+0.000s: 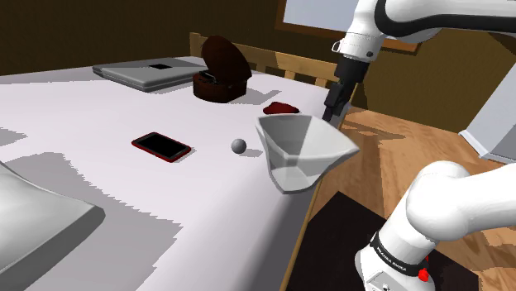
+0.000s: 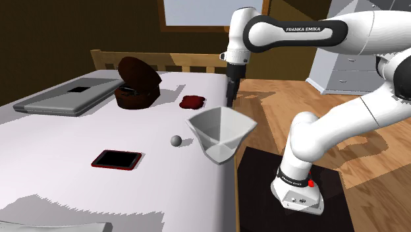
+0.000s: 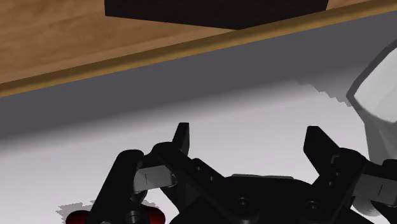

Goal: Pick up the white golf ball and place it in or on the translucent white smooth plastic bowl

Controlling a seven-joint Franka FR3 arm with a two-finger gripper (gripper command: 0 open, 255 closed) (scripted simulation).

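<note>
1. Ball [image 1: 239,146] [image 2: 176,140]: small, grey, resting on the white surface [image 1: 99,178] [image 2: 59,145] at mid-frame in the shoulder view. It lies just beside the bowl and is not touching it. Nothing grips it.
2. Bowl [image 1: 302,153] [image 2: 220,132]: white, angular, with a wide mouth. It sits at the surface's edge, right of the ball in both exterior views. In the wrist view its pale wall [image 3: 378,108] shows beside one finger.
3. Gripper [image 1: 333,112] [image 2: 230,99] [image 3: 248,132]: black, pointing down, hanging over the surface's edge in the upper right of the shoulder view, beyond the bowl. In the wrist view the fingers [image 3: 182,137] stand well apart with only bare surface between them, so the claw is open and empty.
4. Red lump [image 1: 281,107] [image 2: 192,101]: dark red, flat on the surface, near the gripper and left of it in both exterior views.
5. Phone [image 1: 161,146] [image 2: 116,159]: black with a red rim, lying flat, left of the ball and well apart from it.
6. Case [image 1: 222,70] [image 2: 137,82]: dark brown, lid raised, near the far edge.
7. Laptop [image 1: 149,73] [image 2: 69,97]: grey, closed, left of the case.
8. Rail [image 1: 281,62] [image 2: 171,60]: wooden, along the far edge.
9. Stand [image 2: 263,191]: black box on the wooden floor [image 2: 369,171], lower right.
</note>
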